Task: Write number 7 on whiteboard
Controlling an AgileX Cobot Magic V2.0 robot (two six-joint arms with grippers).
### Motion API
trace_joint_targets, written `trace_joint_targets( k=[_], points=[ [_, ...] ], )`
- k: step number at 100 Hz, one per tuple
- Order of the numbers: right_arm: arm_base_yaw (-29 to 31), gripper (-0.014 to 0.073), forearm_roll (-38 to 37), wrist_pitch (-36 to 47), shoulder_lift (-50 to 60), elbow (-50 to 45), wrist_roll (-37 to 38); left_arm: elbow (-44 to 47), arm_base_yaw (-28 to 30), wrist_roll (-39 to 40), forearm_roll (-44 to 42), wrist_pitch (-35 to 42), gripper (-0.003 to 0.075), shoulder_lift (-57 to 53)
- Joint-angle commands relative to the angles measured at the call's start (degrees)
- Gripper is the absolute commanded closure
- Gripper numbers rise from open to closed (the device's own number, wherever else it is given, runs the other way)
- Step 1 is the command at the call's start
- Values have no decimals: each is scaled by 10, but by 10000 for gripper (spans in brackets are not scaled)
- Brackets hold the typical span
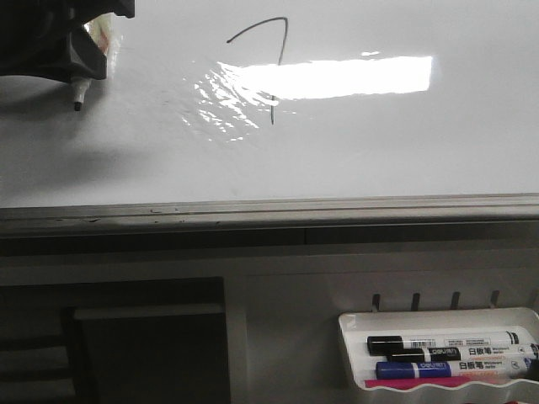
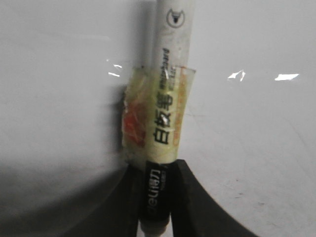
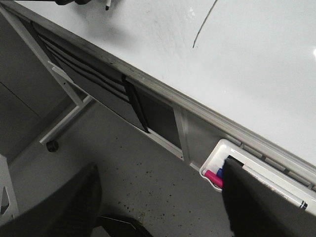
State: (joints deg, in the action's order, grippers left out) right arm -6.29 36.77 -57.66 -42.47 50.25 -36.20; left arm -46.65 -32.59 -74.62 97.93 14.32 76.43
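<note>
The whiteboard (image 1: pixel 379 160) fills the upper part of the front view, with a glaring reflection and a grey metal bottom edge. The number 7 (image 1: pixel 274 59) is drawn on it at top centre, a curved bar and a long downstroke; its lower stroke shows in the right wrist view (image 3: pixel 202 27). My left gripper (image 1: pixel 80 55) is at the board's upper left, shut on a white marker (image 2: pixel 165 98) wrapped in yellowish tape; the tip (image 1: pixel 77 103) is well left of the 7. My right gripper (image 3: pixel 158 207) is open and empty, below the board over the floor.
A white marker tray (image 1: pixel 349 353) hangs below the board at lower right with black, blue and pink markers (image 1: pixel 446 358). It also shows in the right wrist view (image 3: pixel 215 160). Dark panels (image 1: pixel 152 337) and a grey frame leg (image 3: pixel 64 121) lie under the board.
</note>
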Motion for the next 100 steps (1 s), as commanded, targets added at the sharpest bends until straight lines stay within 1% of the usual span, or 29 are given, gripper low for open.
trace_joint_targets(
  k=[1,7,12,19,24,26,27,28,30,38,45,50,64,73,82,91,95,100],
  points=[
    [3,134,24,24,3,14,-3,-19,1,5,-7,-19,739,-11],
    [3,134,24,24,3,14,-3,-19,1,5,-7,-22,726,-11],
    [3,134,24,24,3,14,-3,-19,1,5,-7,-23,689,-11],
    [3,134,24,22,3,14,-3,-19,1,5,-7,-23,599,-11],
    [3,134,24,21,3,14,-3,-19,1,5,-7,-23,505,-11],
    [3,134,24,21,3,14,-3,-19,1,5,-7,-23,481,-11],
    [3,134,24,21,3,14,-3,-19,1,5,-7,-23,445,-11],
    [3,134,24,20,3,14,-3,-19,1,5,-7,-23,445,-11],
    [3,134,24,19,3,14,-3,-19,1,5,-7,-23,400,-11],
    [3,134,24,16,3,14,-3,-19,1,5,-7,-23,296,-11],
    [3,134,24,15,3,14,-3,-19,1,4,-7,-23,236,-14],
    [3,134,24,15,3,14,-3,-19,1,0,-7,-23,215,-19],
    [3,134,28,17,3,14,-3,-13,1,-4,-27,-17,213,-55],
    [3,134,41,30,3,14,-3,-6,1,-39,-35,-16,213,-91],
    [3,136,60,61,3,14,-3,6,0,-85,-35,-16,214,-134],
    [3,138,87,109,3,14,-3,20,0,-105,-35,-21,214,-180],
    [3,158,98,134,3,14,-3,25,0,-108,-35,-22,216,-197],
    [3,218,108,161,3,14,-3,34,0,-108,-35,-26,219,-225]
  ],
)
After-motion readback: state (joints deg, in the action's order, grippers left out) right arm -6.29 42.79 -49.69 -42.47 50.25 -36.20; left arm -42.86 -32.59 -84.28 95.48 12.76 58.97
